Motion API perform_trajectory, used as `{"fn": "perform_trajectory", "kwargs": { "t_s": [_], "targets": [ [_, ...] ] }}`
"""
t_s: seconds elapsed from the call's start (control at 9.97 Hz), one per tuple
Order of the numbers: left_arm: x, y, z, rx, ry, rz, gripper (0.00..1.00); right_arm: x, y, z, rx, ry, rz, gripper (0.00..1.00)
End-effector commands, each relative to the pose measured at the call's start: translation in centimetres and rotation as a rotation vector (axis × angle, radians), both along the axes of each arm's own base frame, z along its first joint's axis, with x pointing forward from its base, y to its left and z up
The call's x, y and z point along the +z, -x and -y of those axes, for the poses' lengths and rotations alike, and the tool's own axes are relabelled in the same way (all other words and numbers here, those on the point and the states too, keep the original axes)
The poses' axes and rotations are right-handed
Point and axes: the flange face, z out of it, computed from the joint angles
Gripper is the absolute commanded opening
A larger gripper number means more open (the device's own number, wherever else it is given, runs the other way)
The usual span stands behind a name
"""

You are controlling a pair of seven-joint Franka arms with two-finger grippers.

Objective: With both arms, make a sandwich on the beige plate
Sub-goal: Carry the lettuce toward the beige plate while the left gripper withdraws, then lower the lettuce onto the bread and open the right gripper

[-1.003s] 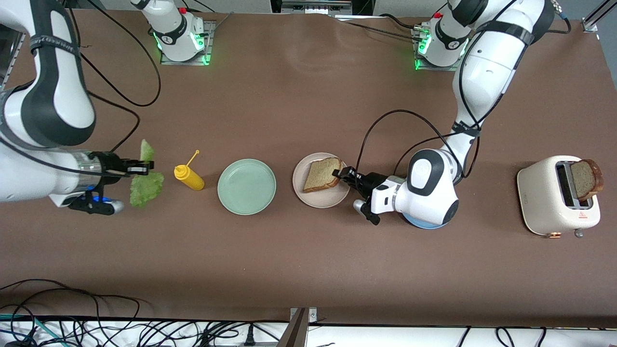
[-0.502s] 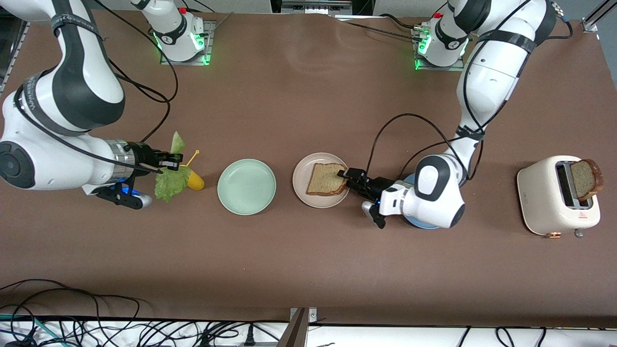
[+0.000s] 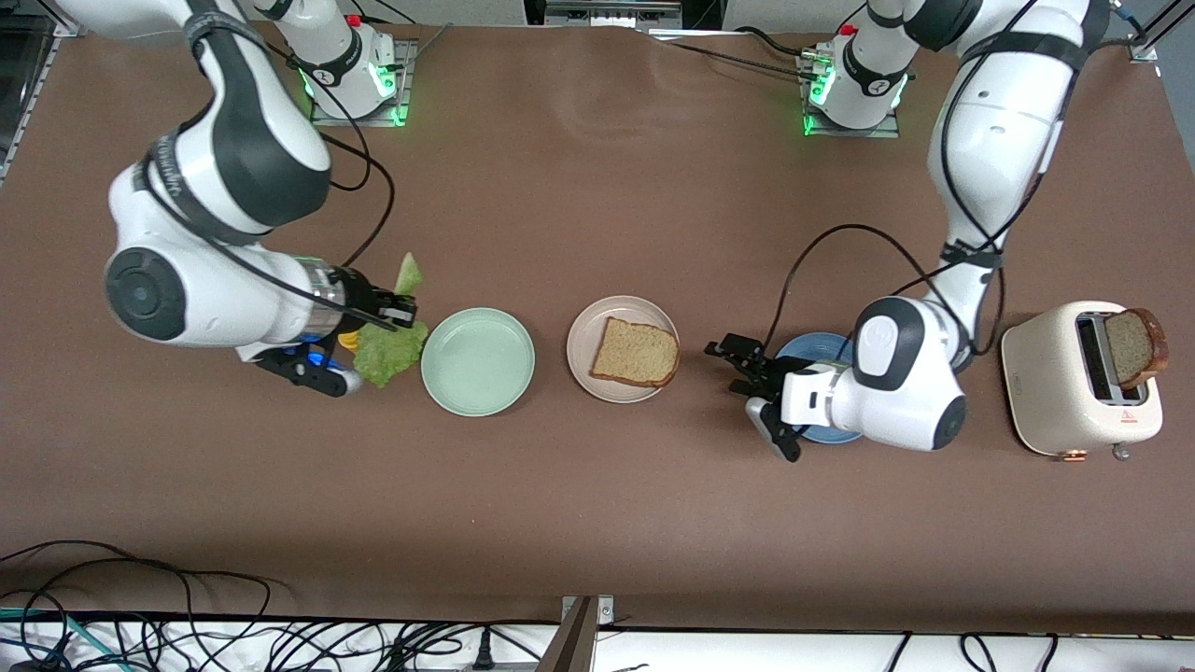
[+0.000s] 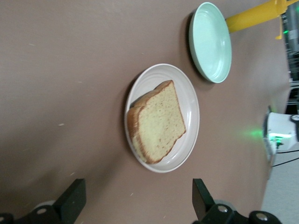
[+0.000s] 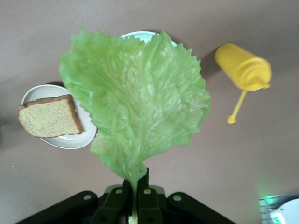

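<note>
The right gripper [image 3: 403, 311] is pinched shut on the lettuce leaf [image 3: 390, 347] by its stem, hanging over the yellow mustard bottle [image 5: 243, 71], which stands upright just beside the mint green plate [image 3: 478, 361] toward the right arm's end. Next along, the beige plate [image 3: 583, 347] has one bread slice [image 3: 636, 354] lying flat. The left gripper [image 3: 740, 366] hangs spread wide and empty beside that plate by the blue plate [image 3: 822, 346], and the toaster [image 3: 1074, 383] with another slice [image 3: 1134, 347] sticking up sits at the left arm's end.
</note>
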Motion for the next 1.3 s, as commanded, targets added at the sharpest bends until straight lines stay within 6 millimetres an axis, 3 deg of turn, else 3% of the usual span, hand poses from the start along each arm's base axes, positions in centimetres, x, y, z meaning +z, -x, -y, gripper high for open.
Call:
{"fn": "perform_trajectory", "kwargs": {
  "t_s": [0.0, 0.3, 0.6, 0.8, 1.0, 1.2],
  "targets": [
    [8.2, 0.6, -1.8, 0.005, -0.222, 0.066, 1.00, -0.6, 0.7, -4.6, -0.051, 0.016, 0.033, 0.00],
    [16.4, 2.1, -4.8, 0.045, -0.441, 0.110, 1.00, -3.7, 1.5, -11.8, -0.159, 0.002, 0.091, 0.00],
    [23.7, 4.8, -6.6, 0.125, -0.617, 0.122, 1.00, -8.7, 3.2, -18.9, -0.252, 0.008, 0.157, 0.00],
    [28.9, 6.4, -8.5, 0.145, -0.757, 0.231, 1.00, -12.2, 4.5, -22.9, -0.306, -0.034, 0.179, 0.00],
    [32.3, 7.6, -11.4, 0.205, -0.763, 0.275, 1.00, -15.5, 5.7, -25.9, -0.338, -0.077, 0.206, 0.00],
    [32.3, 9.2, -11.6, 0.254, -0.740, 0.377, 1.00, -18.6, 7.1, -28.1, -0.345, -0.092, 0.213, 0.00]
  ]
}}
